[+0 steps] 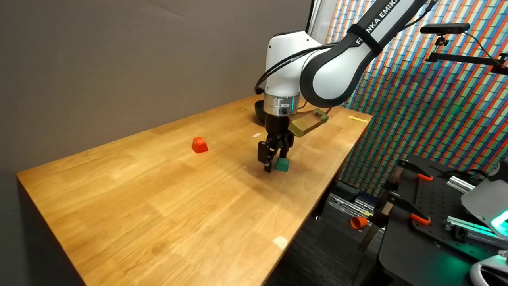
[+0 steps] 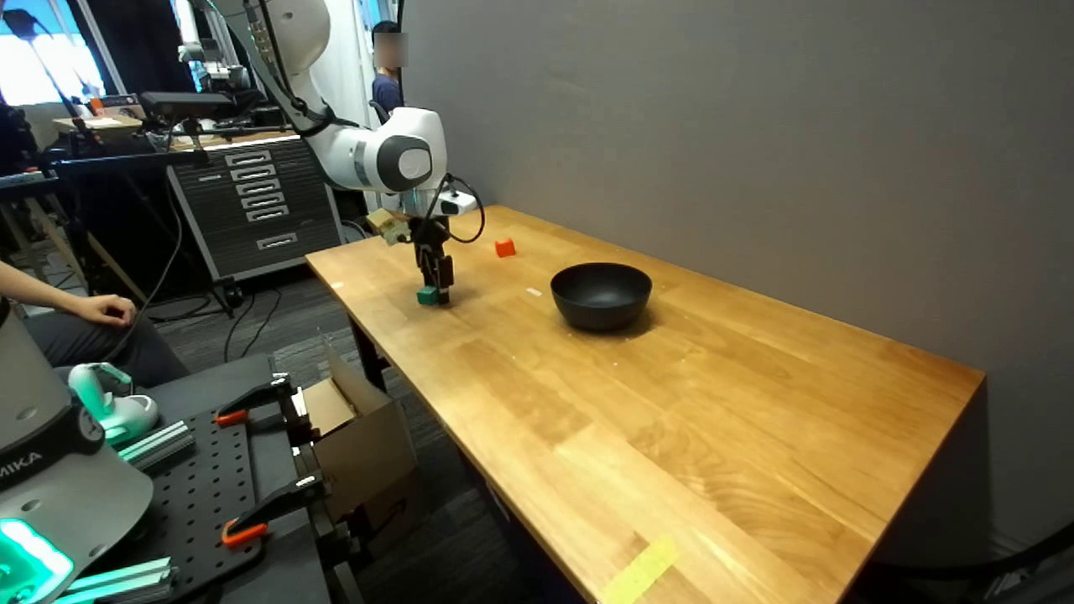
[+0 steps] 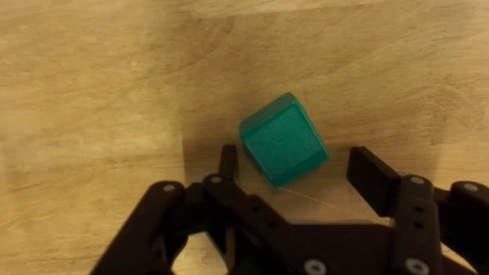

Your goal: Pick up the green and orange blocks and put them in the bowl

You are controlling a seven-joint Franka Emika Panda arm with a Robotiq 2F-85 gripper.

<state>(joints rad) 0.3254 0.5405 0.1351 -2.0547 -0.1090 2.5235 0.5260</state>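
Green block (image 3: 284,141), mid-frame in the wrist view, sat askew between spread, empty fingers (image 3: 370,177); it seemed light, stiff, best pinched across opposite faces.

In the wrist view the gripper (image 3: 294,158) straddles the green block (image 3: 284,141), leaving a slim gap towards 9 o'clock, a wider one towards 4. In an exterior view, from the gripper, the orange block (image 2: 505,247) obstructs 2 o'clock, wall (image 2: 755,168) beyond, and the bowl (image 2: 601,315) 3; free bench (image 2: 713,470) stretches towards 4.
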